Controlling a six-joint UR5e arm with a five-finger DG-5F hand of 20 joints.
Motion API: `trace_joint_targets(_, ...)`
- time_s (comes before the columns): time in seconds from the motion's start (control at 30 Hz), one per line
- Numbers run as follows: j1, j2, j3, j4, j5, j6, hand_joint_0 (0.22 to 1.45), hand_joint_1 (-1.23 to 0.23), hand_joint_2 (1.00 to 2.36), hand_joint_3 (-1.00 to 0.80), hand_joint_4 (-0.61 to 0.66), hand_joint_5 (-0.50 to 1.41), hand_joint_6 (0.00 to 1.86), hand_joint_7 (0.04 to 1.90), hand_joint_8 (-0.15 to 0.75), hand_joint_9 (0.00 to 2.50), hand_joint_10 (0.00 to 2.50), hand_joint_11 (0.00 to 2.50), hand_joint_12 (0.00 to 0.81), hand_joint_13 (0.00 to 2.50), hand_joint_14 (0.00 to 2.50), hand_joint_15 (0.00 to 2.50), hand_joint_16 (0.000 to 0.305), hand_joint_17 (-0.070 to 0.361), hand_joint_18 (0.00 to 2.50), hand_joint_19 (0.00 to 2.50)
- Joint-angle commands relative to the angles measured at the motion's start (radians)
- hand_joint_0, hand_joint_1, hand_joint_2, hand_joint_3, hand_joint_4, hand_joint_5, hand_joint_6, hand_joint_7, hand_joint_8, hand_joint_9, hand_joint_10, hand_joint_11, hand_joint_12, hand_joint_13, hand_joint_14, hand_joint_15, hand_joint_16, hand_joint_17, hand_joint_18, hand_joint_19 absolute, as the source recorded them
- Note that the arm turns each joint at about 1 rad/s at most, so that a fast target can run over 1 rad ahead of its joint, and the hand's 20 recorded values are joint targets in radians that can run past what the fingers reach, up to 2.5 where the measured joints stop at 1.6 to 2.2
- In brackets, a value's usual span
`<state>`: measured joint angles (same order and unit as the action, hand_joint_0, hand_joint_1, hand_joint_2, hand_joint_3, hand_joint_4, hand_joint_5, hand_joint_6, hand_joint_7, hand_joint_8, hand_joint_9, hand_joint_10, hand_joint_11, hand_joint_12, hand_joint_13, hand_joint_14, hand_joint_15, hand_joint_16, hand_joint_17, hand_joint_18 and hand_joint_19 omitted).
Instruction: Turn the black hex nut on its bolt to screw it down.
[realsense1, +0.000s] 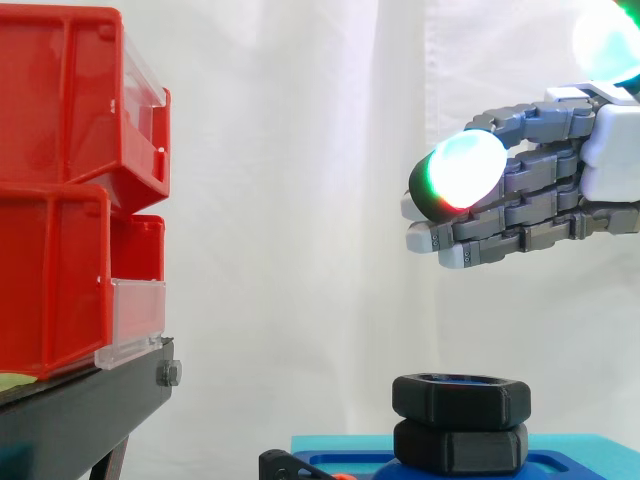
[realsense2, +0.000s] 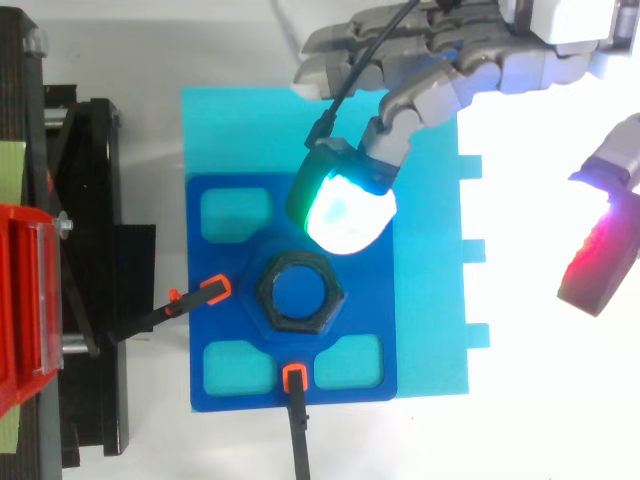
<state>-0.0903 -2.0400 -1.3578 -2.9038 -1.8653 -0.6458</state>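
Side view: poised well above black hex nut (realsense1: 460, 400) at blue plate (realsense2: 370, 300) centre, hand (realsense1: 530, 190) outstretched, fingers straight, gripping nothing.

Your hand (realsense1: 605, 150) reaches in level, its fingers (realsense1: 520, 195) stretched nearly straight and packed close together. One finger dips forward of the others, and its pad (realsense2: 345, 210) glows green-white with a red edge. The thumb (realsense2: 598, 250) is splayed well apart from the fingers, and its pad shows red and magenta from above.
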Motion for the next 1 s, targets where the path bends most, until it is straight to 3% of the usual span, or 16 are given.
trace_joint_targets(0.0,0.000,0.001,0.000,0.002,0.000,0.000,0.37,-0.31,1.00,-0.50,-0.03,-0.30,0.50,0.64,0.095,0.00,0.00,0.00,0.307,0.00,0.00,0.00,0.063,0.142,0.00,0.00)
trace_joint_targets(0.3,0.001,0.000,-0.001,0.000,0.000,0.000,0.38,-0.35,1.00,-0.50,-0.04,-0.30,0.50,0.57,0.087,0.00,0.00,0.00,0.302,0.00,0.00,0.00,0.061,0.138,0.00,0.00)
trace_joint_targets(0.43,0.001,0.000,-0.001,0.000,0.000,0.000,0.38,-0.35,1.00,-0.50,-0.05,-0.30,0.50,0.64,0.088,0.00,0.00,0.00,0.297,0.00,0.00,0.00,0.061,0.136,0.00,0.00)
trace_joint_targets(0.5,0.001,0.000,0.000,0.000,0.000,0.000,0.38,-0.36,1.00,-0.50,-0.04,-0.30,0.50,0.57,0.090,0.00,0.00,0.00,0.298,0.00,0.00,0.00,0.061,0.137,0.00,0.00)
trace_joint_targets(0.63,0.001,0.000,0.000,0.000,0.000,0.000,0.38,-0.36,1.00,-0.50,-0.05,-0.30,0.50,0.65,0.089,0.00,0.00,0.00,0.298,0.00,0.00,0.00,0.059,0.134,0.00,0.00)
trace_joint_targets(0.97,0.001,0.000,0.000,0.000,0.000,0.000,0.38,-0.39,1.00,-0.50,-0.04,-0.30,0.50,0.55,0.088,0.00,0.00,0.00,0.298,0.00,0.00,0.00,0.060,0.134,0.00,0.00)
